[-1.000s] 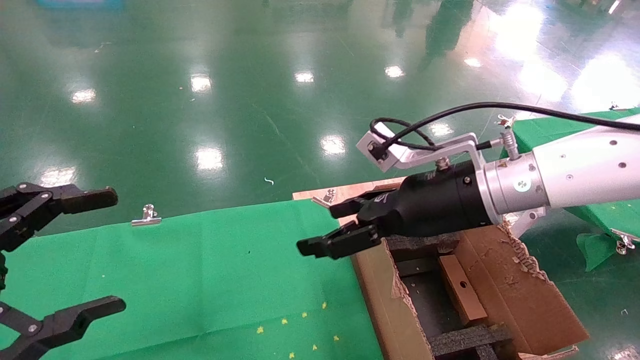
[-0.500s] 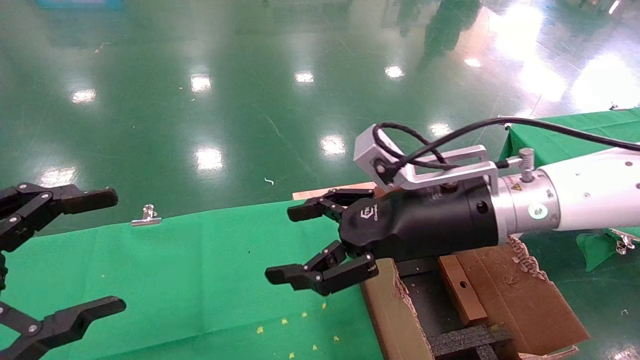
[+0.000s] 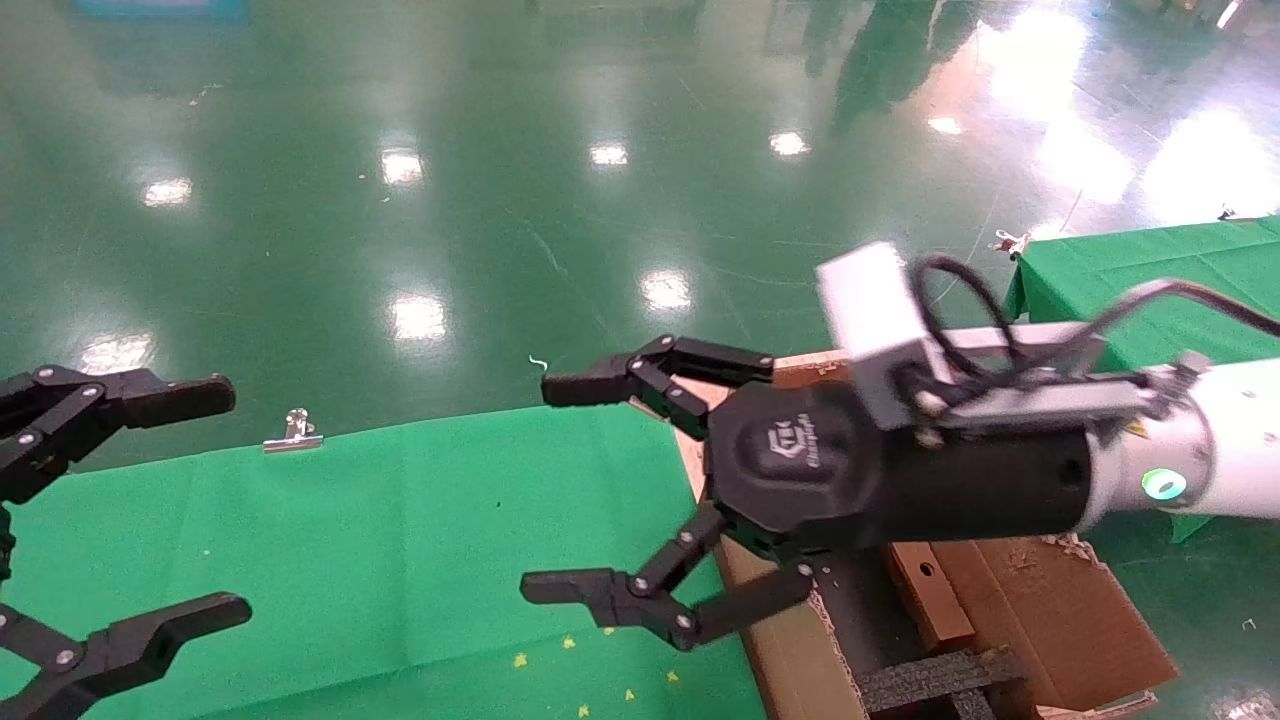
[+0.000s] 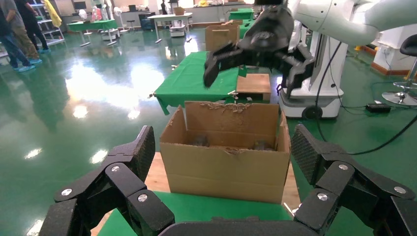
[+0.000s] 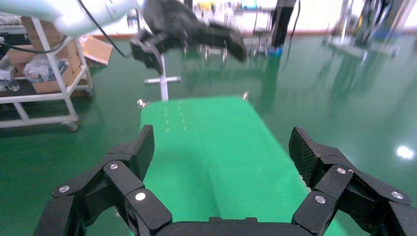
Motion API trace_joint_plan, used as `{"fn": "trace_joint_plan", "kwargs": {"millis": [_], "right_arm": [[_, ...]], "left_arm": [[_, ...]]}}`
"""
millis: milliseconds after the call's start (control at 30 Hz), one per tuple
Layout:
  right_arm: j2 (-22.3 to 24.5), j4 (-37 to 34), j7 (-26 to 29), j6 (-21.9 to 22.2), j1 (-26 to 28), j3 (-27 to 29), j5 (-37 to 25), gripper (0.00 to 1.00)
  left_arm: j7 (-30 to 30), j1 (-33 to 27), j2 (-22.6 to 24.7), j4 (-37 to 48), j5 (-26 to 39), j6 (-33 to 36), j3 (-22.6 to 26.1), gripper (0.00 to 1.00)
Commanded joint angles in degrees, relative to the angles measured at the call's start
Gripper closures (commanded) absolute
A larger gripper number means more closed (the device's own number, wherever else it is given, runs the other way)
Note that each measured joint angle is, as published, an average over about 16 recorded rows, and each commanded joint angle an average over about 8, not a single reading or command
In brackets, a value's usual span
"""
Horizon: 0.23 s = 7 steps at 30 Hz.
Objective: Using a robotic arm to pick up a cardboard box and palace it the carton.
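Robot arm [image 3: 1215, 470] in white, green ring light glowing at the wrist, swings out from over the carton [image 3: 1010, 600] toward the green-covered counter [image 3: 380, 540], its right end effector [image 3: 580, 490] spread wide and carrying nothing. A second ago the same black claw sat lower, fingers spread wide, close above the carton's near wall; half a second ago it was already sliding leftward. Now it has risen, rolled so its camera box [image 3: 875, 305] faces up, and its fingers gape over the counter's edge.

Seen inside the carton, the cardboard box [image 3: 925, 590] lies among black foam inserts [image 3: 935, 675], its round punched hole facing up, just behind the arm's black wrist body. It rests there in all three head views, apart from the claw throughout. That placement, with the empty claw pulling away, suggests the drop is done and the arm is clearing out, or heading for another pick; no further box shows on the counter.

From the left wrist, the carton [image 4: 226, 157] stands on a wooden base beyond the counter's end, ragged flaps up, with the right end effector [image 4: 258, 54] hanging open above it. The left end effector [image 3: 100, 530] waits at the counter's near left corner, fingers held wide, unmoved across the sequence. A silver clip [image 3: 292, 432] pins the cloth at the far edge.
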Motion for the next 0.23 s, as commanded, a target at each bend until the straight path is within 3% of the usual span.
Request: {"fn": "trace_joint_plan", "kwargs": {"millis": [33,233], "right_arm": [[-0.25,-0.12,-3.03,-0.95,-2.01,2.61,1.30,0.00],[-0.64,-0.29,-6.38,-2.34,-5.02,6.45,3.32,0.00]], "left_arm": [[0.00,0.00,0.00,0.00,0.00,0.00,0.00,0.00],[0.00,0.01,0.00,0.01,0.00,-0.01,0.00,0.00]]}}
